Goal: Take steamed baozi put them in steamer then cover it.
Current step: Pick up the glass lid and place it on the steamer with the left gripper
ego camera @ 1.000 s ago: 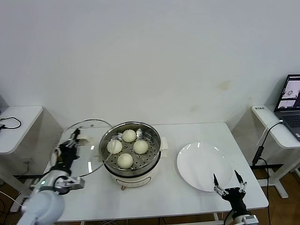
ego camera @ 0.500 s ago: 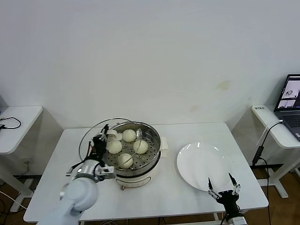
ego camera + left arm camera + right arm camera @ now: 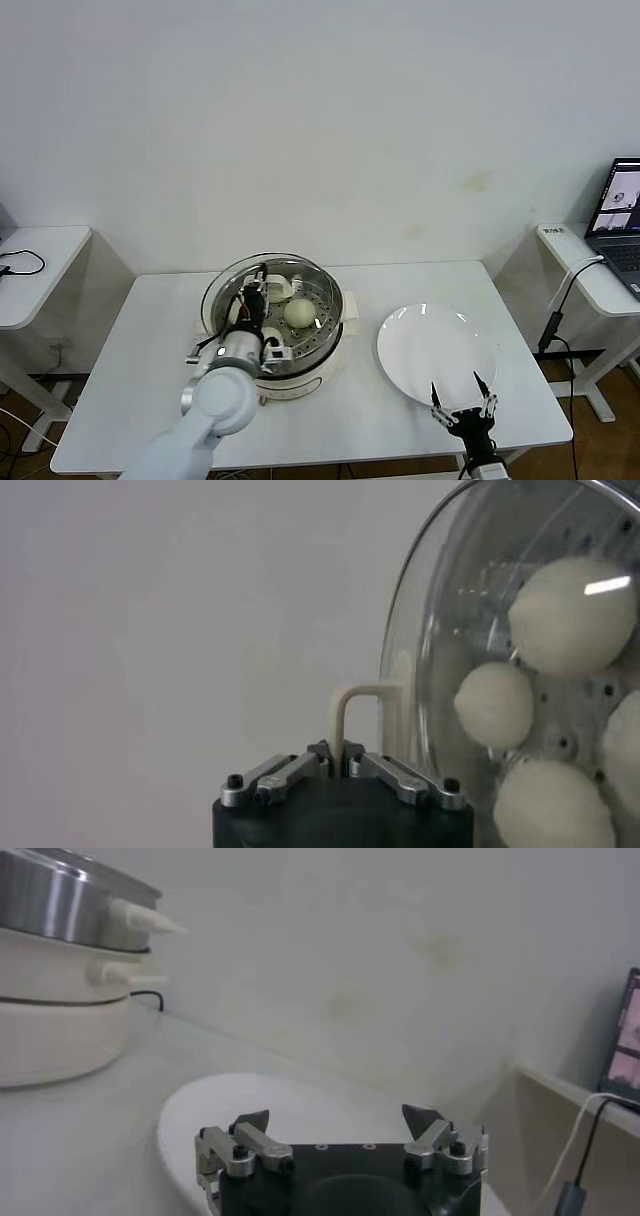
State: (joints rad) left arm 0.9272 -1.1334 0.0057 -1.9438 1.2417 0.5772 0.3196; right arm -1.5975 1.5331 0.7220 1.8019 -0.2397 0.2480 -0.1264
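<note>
Head view: left tool (image 3: 250, 300) clenched on the cover's handle, cover (image 3: 240, 290) tilted above the steamer (image 3: 290, 345), offset toward its left rim; baozi (image 3: 299, 312) inside. Lowering level and centred on the rim would seat it well.

Left wrist view: handle (image 3: 352, 715) pinched between the tips, grip looked firm.

Right wrist view: right tool (image 3: 340, 1138) released, idle over the white plate (image 3: 200, 1118) on the surface.

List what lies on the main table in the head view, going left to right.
left claw shut on the cover → steamer with baozi → white plate → right claw, open at the plate's near edge.
</note>
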